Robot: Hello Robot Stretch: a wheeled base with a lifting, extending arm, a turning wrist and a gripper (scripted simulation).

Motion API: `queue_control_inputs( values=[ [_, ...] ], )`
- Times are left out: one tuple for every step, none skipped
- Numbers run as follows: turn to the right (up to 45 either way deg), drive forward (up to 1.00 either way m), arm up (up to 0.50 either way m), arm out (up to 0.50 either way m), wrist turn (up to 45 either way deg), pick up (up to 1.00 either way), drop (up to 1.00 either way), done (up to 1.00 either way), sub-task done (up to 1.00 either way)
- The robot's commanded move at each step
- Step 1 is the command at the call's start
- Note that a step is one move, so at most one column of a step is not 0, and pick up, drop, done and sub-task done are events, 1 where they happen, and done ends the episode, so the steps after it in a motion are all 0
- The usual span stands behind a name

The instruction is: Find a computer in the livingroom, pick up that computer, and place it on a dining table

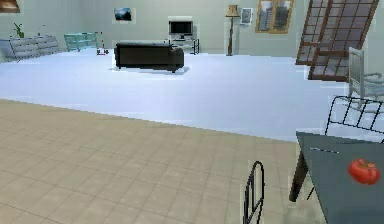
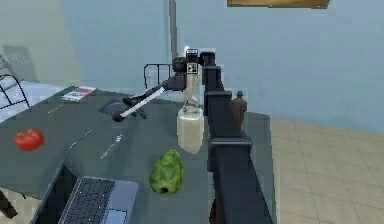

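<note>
An open laptop with a dark keyboard lies on the dark dining table at the arm side view's lower left. The arm rises from the bottom edge across the table. Its gripper reaches left from the two white squares, its thin fingers slanting down over bare tabletop, and it holds nothing. The laptop lies well below and apart from the gripper. The same table's corner shows at the forward view's lower right.
On the table are a tomato, a green lettuce, a pale jar, a dark bottle, a book and cutlery. Wire chairs ring it. Ahead lie a black sofa, a television and brown-framed glass panels.
</note>
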Motion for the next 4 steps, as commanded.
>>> queue_control_inputs(
  values=[
    [0.0, 0.00, 0.00, -0.08, 0.0, 0.00, 0.00, 0.00, 0.00],
    [0.0, 0.00, 0.04, 0.00, 0.0, 0.00, 0.00, 0.00, 0.00],
    [0.0, 0.00, 0.00, 0.00, -39.0, 0.00, 0.00, 0.00, 0.00],
    [0.0, 0.00, 0.00, -0.40, 0.0, 0.00, 0.00, 0.00, 0.00]
  ],
)
